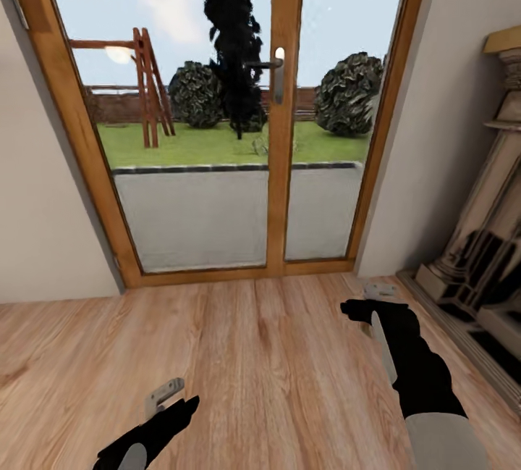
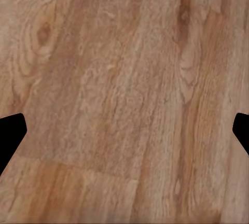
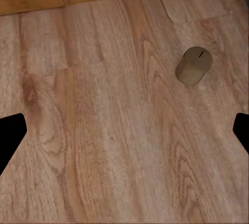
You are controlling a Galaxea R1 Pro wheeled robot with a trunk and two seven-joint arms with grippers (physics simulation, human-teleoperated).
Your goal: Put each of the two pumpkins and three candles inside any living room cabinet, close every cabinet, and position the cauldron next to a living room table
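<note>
- The wooden plank floor (image 1: 253,354) takes up roughly the lower third of what my head camera gives me, and both wrist cameras look down on it too.
- Straight ahead of me stands a glazed double door (image 1: 217,115) in a honey-coloured wooden frame, with a metal lever handle (image 1: 277,73) on its middle post; through the glass I see a paved strip, lawn, a red wooden play frame (image 1: 148,86), two round shrubs and a tall dark tree.
- Plain pale walls flank the door on both sides.
- At the right edge I can see part of a stone fireplace (image 1: 485,238) with a dark opening, its base resting on the floor.
- My right arm reaches forward above the floor near the fireplace; the right gripper (image 1: 378,290) is spread open with nothing between its fingers (image 3: 11,136), whose dark tips sit far apart at the edges of that wrist view.
- My left gripper (image 1: 165,397) hangs low over bare boards, likewise released and empty.
- One candle (image 3: 193,66), a stubby beige cylinder with a dark wick, stands upright on the floor ahead of my right gripper, well apart from the fingers, close to the door frame and wall corner.
</note>
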